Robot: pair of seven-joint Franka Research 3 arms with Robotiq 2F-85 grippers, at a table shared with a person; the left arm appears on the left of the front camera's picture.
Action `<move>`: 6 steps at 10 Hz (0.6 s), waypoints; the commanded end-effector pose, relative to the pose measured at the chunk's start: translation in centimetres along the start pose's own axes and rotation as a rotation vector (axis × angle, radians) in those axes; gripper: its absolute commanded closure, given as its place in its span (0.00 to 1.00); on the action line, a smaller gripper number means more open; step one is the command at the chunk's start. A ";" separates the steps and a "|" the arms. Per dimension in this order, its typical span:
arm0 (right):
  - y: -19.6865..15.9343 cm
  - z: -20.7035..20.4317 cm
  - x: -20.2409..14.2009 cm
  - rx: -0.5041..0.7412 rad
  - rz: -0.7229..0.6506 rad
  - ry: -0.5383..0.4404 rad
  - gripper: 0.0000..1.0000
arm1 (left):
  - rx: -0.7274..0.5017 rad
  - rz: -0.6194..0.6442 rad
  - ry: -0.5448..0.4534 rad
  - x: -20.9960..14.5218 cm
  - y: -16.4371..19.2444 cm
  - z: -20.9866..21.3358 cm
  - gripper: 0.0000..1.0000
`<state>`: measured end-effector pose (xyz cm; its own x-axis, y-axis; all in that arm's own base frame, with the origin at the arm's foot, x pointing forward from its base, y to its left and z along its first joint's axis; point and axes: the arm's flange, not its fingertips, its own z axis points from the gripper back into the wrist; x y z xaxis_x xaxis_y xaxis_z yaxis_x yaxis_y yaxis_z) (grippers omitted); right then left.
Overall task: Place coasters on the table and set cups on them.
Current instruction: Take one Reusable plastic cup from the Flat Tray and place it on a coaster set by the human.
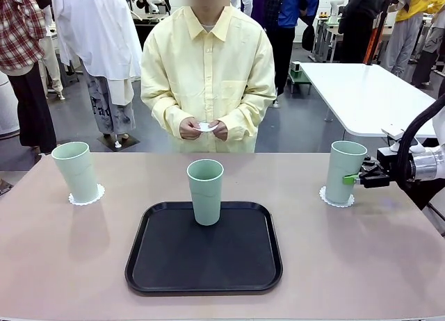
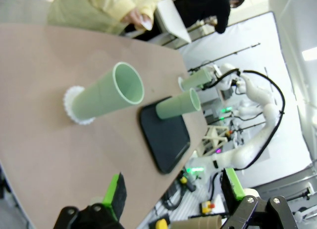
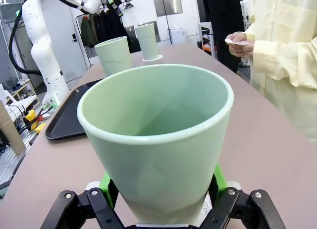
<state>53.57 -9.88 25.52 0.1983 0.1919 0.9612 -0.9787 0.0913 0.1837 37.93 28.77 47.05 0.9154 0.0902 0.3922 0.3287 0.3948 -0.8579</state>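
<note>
Three mint-green cups stand in view. The left cup rests on a lacy white coaster on the beige table. The middle cup stands on the black tray. The right cup sits on another coaster, and my right gripper is shut on its side; in the right wrist view this cup sits between the green pads. My left gripper hangs open above the table's left end, well back from the left cup and its coaster.
The person at the far side holds a small white coaster in both hands. The tray lies at the table's middle, near my edge. A white table stands behind at the right.
</note>
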 end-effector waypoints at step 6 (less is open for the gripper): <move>-1.0 0.1 -0.3 0.017 -0.006 0.048 0.00 | -0.005 -0.004 -0.004 0.0 -0.2 0.2 0.00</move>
<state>53.80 -10.07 25.23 0.1979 0.2127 0.9569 -0.9794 0.0837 0.1840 37.93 28.77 47.05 0.9154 0.0902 0.3922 0.3287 0.3948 -0.8579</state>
